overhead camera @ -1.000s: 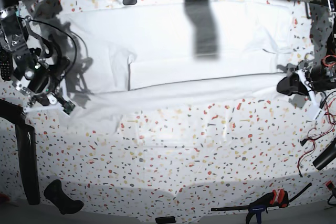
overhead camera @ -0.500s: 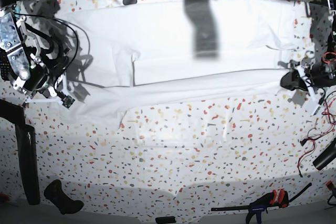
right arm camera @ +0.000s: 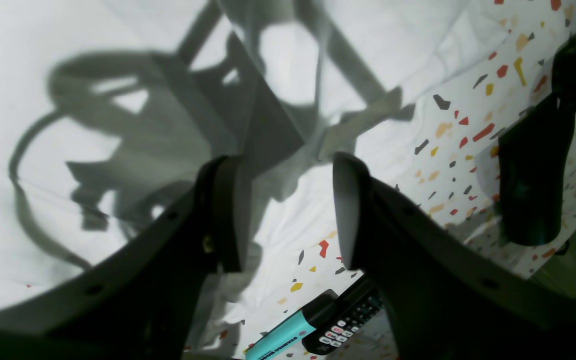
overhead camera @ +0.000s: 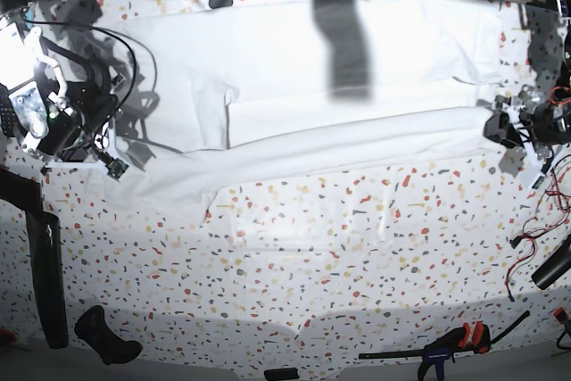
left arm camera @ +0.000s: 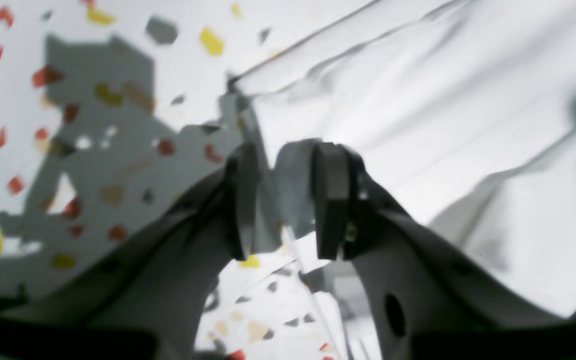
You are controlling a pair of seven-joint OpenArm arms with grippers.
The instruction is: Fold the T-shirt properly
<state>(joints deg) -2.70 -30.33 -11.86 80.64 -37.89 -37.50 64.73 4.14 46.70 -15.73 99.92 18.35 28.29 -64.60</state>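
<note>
In the base view, both grippers have opened compared with a second ago: the right gripper [overhead camera: 89, 151] at the left edge of the frame has stayed at about the same height, and the left gripper [overhead camera: 510, 131] at the right edge has moved off the hem toward the upper right. It looks as if a lengthwise fold has just been laid and let go, so that step is likely finished and the next fold would need a new grip. The T-shirt [overhead camera: 303, 69] lies spread across the upper half of the speckled table [overhead camera: 312, 256], its lower strip doubled over in a long band, with one sleeve flap visible left of centre. In the left wrist view, the left gripper [left arm camera: 280, 200] stands parted to a moderate gap with nothing between its fingers; the T-shirt [left arm camera: 418, 125] fills the right and upper right, wrinkled. In the right wrist view, the right gripper [right arm camera: 288, 210] is likewise parted and empty above the T-shirt [right arm camera: 68, 60], which covers the upper left under heavy shadow.
</note>
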